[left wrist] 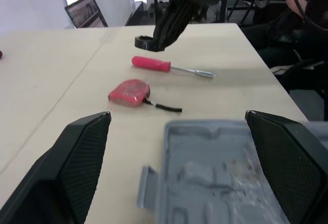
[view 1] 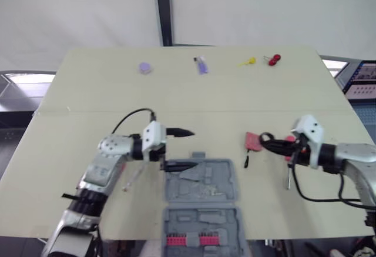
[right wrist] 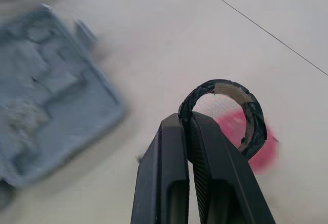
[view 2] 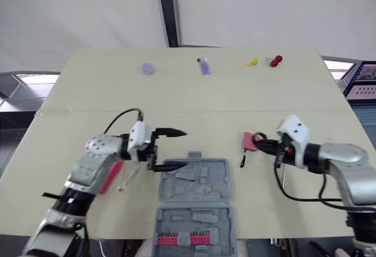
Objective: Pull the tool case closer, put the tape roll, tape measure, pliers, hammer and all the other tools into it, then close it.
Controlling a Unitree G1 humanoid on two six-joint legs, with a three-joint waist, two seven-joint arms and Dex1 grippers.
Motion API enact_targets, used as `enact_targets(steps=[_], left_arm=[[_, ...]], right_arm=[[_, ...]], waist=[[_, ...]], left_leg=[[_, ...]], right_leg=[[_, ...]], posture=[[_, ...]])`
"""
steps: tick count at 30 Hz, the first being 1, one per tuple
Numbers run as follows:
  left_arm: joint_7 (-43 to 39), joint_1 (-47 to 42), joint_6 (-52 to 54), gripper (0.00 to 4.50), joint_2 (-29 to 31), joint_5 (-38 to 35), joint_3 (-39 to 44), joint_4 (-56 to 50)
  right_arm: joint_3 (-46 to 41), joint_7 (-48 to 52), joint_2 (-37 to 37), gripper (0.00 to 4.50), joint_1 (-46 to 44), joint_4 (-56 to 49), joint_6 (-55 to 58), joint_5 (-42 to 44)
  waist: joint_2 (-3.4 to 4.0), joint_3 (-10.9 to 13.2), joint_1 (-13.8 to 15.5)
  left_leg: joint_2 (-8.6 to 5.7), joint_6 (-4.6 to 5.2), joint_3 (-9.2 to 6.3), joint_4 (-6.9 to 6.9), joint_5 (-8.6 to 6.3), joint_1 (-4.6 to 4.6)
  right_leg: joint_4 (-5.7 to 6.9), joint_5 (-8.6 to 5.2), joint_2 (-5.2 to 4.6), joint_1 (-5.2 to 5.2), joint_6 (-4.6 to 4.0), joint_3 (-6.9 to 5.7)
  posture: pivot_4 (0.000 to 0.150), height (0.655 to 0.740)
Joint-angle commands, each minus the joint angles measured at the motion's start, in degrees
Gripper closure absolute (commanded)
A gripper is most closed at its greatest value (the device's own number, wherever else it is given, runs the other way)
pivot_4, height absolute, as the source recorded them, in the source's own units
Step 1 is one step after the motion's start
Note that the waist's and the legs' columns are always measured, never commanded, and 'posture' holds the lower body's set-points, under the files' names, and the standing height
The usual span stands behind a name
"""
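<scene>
1. The worktop [view 1: 88,104] carries everything, and its near edge is the big worry. The tool case [view 1: 200,189] lies open there between the two arms, with its near half right at the lip. One more tug towards the robot could tip it off.
2. The left claw [view 1: 192,149] is spread wide and empty, hovering at the case's far left corner. If its lower finger drops carelessly and catches the rim, the whole case could skid or twist.
3. The right claw [right wrist: 187,121] is clenched on the tape roll [right wrist: 220,85], pinching just one side of the ring (a thin hold, that). The roll hangs above the worktop, well to the right of the case. A quick swing across could make it pivot, slip out and roll away.
4. The tape measure [left wrist: 130,92] lies just beside the hanging roll, with the screwdriver [left wrist: 151,63] near. A low pass could snag the measure's cord and drag it.
</scene>
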Motion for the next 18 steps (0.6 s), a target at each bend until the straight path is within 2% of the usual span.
enact_targets(steps=[1, 7, 10, 18], left_arm=[[-0.8, 6.5, -1.9, 0.00, 3.2, -2.6, 4.8, -6.1], [3.6, 21.1, -1.9, 0.00, 6.4, -4.5, 13.4, -13.3], [5.8, 29.0, -3.7, 0.00, 5.2, -4.4, 16.4, -15.8], [12.8, 40.7, -7.8, 0.00, 0.4, -2.9, 20.2, -20.4]], right_arm=[[4.4, -2.7, 3.3, 4.45, -3.1, -5.3, 2.7, 1.7], [15.1, -6.6, 11.3, 4.45, -8.3, -7.3, 5.5, -0.7], [22.7, -7.3, 15.6, 4.45, -10.1, -6.3, 4.6, -3.7], [31.6, -9.8, 23.2, 4.45, -13.7, -1.3, 4.1, -8.6]], waist=[[-0.02, 0.0, 0.3], [0.00, 0.0, 0.5], [0.00, 0.0, 0.3], [-0.01, 0.0, 0.3]], left_leg=[[-0.03, 0.00, -0.02, 0.04, 0.00, -0.04], [0.01, -0.04, -0.11, 0.06, -0.04, -0.02], [0.01, -0.07, -0.11, 0.06, -0.06, 0.02], [0.11, -0.13, -0.09, 0.07, -0.09, 0.07]], right_leg=[[0.00, 0.00, -0.02, 0.00, 0.00, 0.01], [0.06, 0.00, 0.06, 0.00, 0.00, 0.13], [0.08, 0.00, 0.10, -0.02, 0.00, 0.24], [0.10, 0.00, 0.32, -0.05, 0.00, 0.62]], posture=[[0.150, 0.7400], [0.150, 0.7400], [0.150, 0.7400], [0.150, 0.7400]])
